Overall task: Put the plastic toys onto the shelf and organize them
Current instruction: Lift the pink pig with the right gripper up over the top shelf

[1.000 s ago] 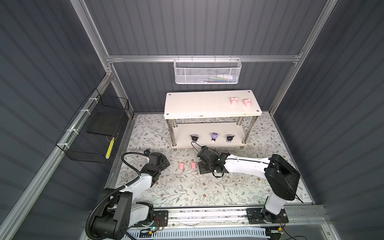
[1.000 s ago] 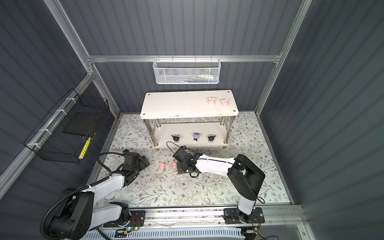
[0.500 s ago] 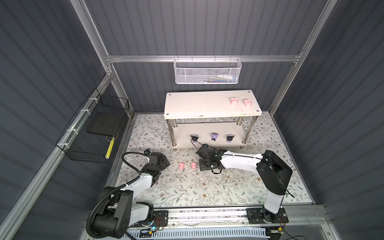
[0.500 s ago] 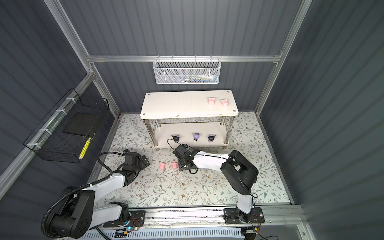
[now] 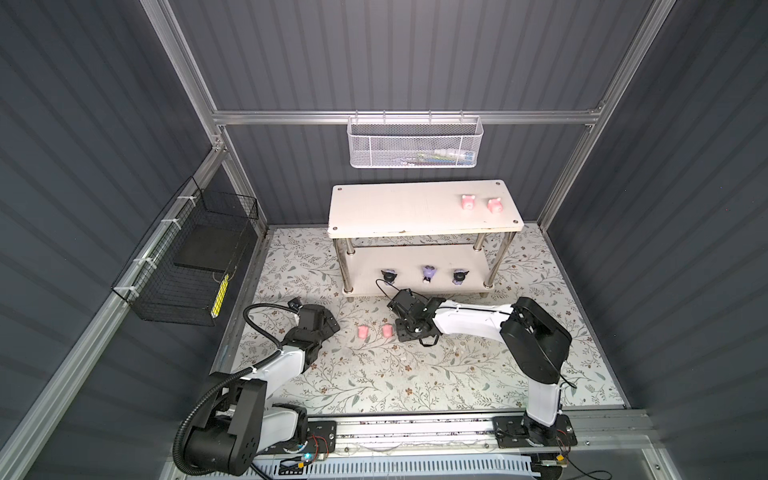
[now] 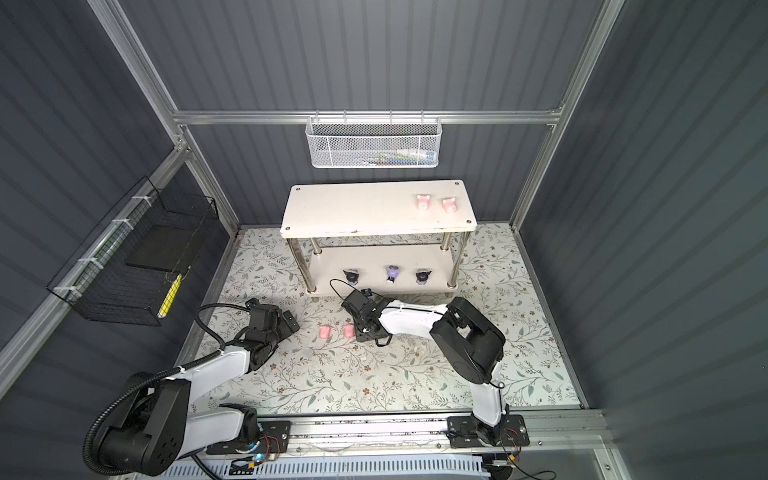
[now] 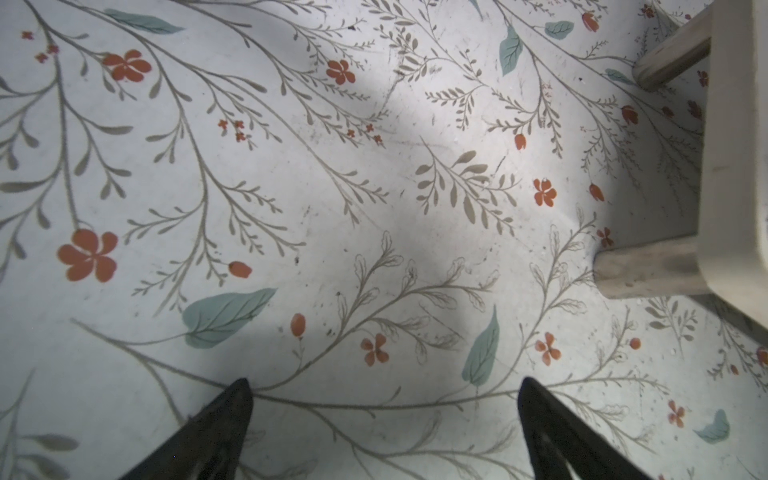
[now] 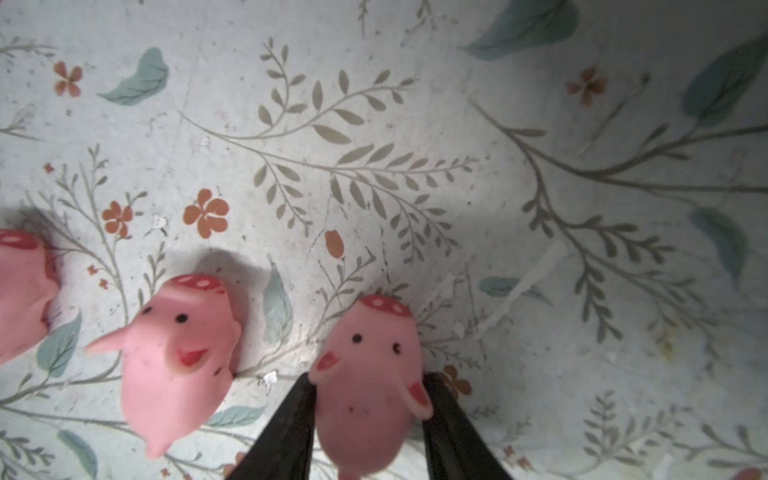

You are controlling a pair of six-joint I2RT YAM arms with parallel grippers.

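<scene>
In the right wrist view my right gripper (image 8: 370,378) is shut on a pink pig toy (image 8: 370,353) lying on the floral floor, one black finger pressed against each side. A second pig (image 8: 183,353) lies beside it and a third (image 8: 20,291) sits at the frame edge. In a top view two pigs (image 5: 363,332) (image 5: 387,331) show just left of the right gripper (image 5: 405,330); the held one is hidden beneath it. The white shelf (image 5: 399,208) carries two pigs (image 5: 468,202) on top and three black-and-lavender toys (image 5: 428,273) on its lower tier. My left gripper (image 5: 330,322) (image 7: 386,382) is open and empty over bare floor.
A white mesh basket (image 5: 414,143) hangs on the back wall above the shelf. A black wire basket (image 5: 187,266) hangs on the left wall. The shelf's lower tier (image 7: 735,166) and its feet stand close to the left gripper. A metal rail (image 5: 415,428) runs along the front.
My right gripper has slid a little left toward the pigs and its fingers have narrowed onto the nearest one. The left arm has not moved.
</scene>
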